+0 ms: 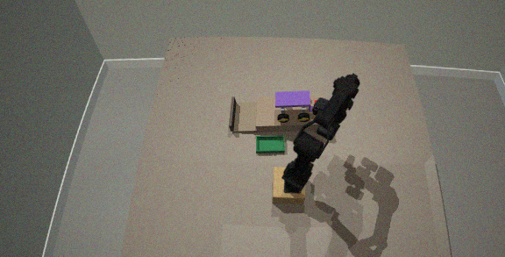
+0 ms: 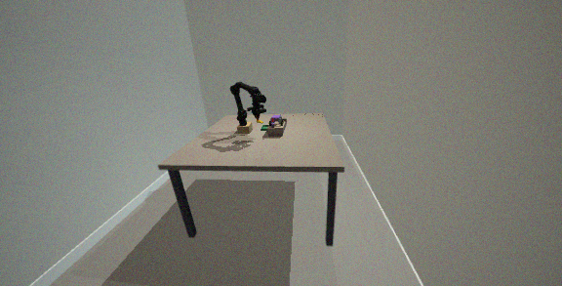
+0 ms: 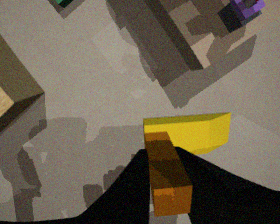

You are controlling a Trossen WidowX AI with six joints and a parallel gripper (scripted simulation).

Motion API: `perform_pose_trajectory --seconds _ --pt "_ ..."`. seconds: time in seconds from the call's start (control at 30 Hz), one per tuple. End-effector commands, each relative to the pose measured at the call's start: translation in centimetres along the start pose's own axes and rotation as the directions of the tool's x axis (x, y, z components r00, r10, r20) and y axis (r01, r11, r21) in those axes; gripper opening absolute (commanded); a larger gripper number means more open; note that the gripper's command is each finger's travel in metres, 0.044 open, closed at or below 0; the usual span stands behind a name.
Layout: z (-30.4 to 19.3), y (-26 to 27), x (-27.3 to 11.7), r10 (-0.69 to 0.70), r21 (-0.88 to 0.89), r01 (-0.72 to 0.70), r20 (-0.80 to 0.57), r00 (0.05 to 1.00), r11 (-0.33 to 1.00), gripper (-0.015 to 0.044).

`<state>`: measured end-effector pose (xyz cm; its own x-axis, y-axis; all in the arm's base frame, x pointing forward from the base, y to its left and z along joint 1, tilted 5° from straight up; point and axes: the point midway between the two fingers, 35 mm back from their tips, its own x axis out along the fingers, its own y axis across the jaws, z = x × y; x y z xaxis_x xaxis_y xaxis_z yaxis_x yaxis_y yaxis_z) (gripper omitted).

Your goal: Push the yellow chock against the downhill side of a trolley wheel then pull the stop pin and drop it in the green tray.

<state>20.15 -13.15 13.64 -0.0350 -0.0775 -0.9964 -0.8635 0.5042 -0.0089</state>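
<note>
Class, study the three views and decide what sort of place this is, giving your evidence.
Probably a robotics test area: a black robot arm is mounted on a table, beside a ramp carrying a purple-topped trolley, with plain walls around.

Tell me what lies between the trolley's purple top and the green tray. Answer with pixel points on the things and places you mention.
In the top view, two dark wheels (image 1: pixel 283 117) and the ramp's near side (image 1: pixel 285 128) lie between the purple top (image 1: pixel 293 98) (image 2: pixel 276 116) and the green tray (image 1: pixel 270 144) (image 2: pixel 264 128) (image 3: pixel 64 1).
</note>
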Motion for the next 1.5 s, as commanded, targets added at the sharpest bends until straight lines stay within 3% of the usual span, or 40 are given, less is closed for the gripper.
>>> perform_pose_trajectory --seconds 0.0,0.4,0.83,1.13,1.47 --pt "-0.1 0.0 0.0 0.001 0.127 -0.001 -0.003 1.0 0.992 0.0" --pt "-0.1 0.0 -0.1 0.002 0.51 -0.001 -0.002 1.0 0.86 0.0" --pt "-0.1 0.0 -0.1 0.003 0.827 -0.001 -0.001 1.0 0.563 0.0" --pt "0.0 0.0 0.0 0.003 0.853 -0.001 0.0 1.0 0.522 0.0" --pt "3.3 0.8 0.1 0.004 0.853 -0.005 0.003 1.0 0.522 0.0"
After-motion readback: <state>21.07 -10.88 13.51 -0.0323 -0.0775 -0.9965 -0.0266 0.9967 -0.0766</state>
